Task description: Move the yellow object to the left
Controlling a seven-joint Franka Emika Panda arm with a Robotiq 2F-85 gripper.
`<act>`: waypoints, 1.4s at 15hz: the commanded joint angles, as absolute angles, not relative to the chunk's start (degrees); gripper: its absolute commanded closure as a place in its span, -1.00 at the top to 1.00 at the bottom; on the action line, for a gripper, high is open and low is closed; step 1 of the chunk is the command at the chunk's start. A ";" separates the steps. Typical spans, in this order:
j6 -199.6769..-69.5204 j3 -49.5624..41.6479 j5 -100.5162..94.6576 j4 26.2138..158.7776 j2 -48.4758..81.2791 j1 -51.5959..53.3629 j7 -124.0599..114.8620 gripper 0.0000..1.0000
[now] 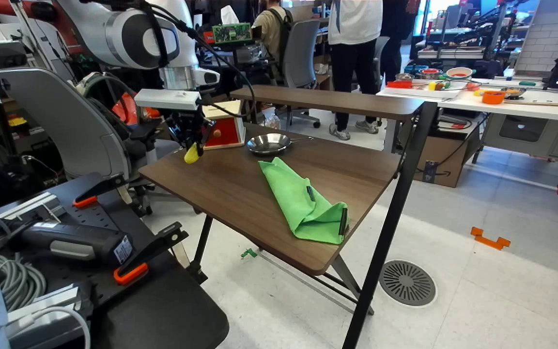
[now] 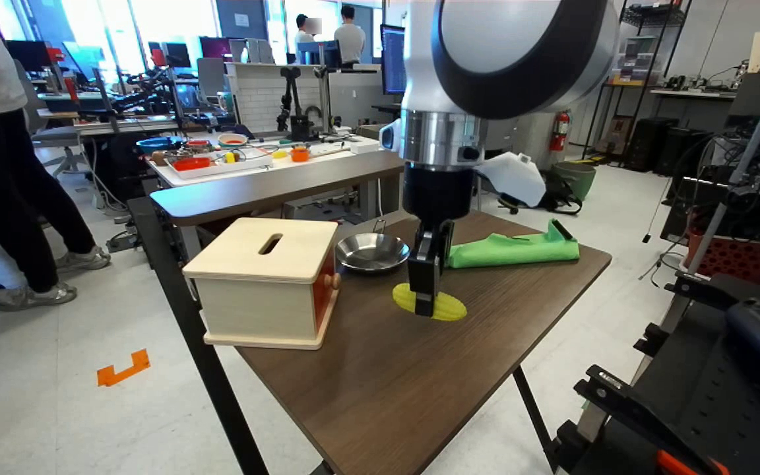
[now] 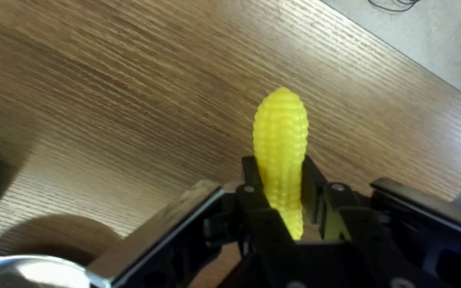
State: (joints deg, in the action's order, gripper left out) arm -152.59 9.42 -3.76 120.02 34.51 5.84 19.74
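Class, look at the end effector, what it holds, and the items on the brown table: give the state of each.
End effector: shut on the yellow corn.
Yellow corn: gripped near its middle.
Metal pan: right way up on the table.
Green cloth: loosely folded.
Wooden box: upright, its drawer shut.

The corn (image 3: 281, 136) looked like plastic, its surface rough with rows of bumps and faintly glossy. The table (image 3: 134, 132) showed wood grain with a soft sheen, and the pan (image 1: 268, 143) was smooth, mirror-bright metal. The cloth (image 1: 298, 203) looked matt and slightly fuzzy, while the box (image 2: 254, 310) and its knob (image 2: 333, 281) looked like smooth wood.
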 commanded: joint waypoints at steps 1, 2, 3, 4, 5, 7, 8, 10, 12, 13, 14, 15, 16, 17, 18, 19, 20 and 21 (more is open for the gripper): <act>-150.32 9.89 -6.50 116.64 38.43 4.17 23.33 -0.86; -150.01 9.88 -6.81 116.08 39.20 3.93 23.91 -0.86; -149.53 9.85 -7.19 115.37 40.06 3.70 24.47 -0.86; -149.18 9.69 -7.50 114.69 40.81 3.61 24.75 -0.86; -149.08 9.58 -7.62 114.07 41.46 3.47 24.98 -0.86; -148.45 9.17 -8.06 113.04 42.23 3.62 24.83 0.06; -148.05 8.95 -8.41 112.59 42.41 3.74 24.62 0.11; -147.27 9.08 -8.42 112.06 42.15 3.55 24.55 0.38; -147.57 9.13 -8.45 112.57 40.71 3.47 24.40 0.68; -147.87 9.16 -8.39 113.05 39.69 3.35 24.30 0.81; -148.02 9.22 -8.25 113.82 38.32 3.17 24.16 0.94; -148.57 9.45 -7.96 114.96 36.63 2.73 24.25 1.00; -148.67 9.91 -7.37 115.99 34.72 2.07 24.49 1.00; -147.79 10.79 -6.13 117.05 32.53 0.97 24.86 1.00; -147.13 10.57 -5.84 117.88 30.84 0.62 24.54 1.00; -148.77 9.87 -7.00 114.03 36.15 2.07 24.24 1.00; -148.05 9.84 -6.84 114.86 34.34 1.66 24.33 1.00; -147.60 9.79 -6.74 115.62 32.94 1.37 24.40 1.00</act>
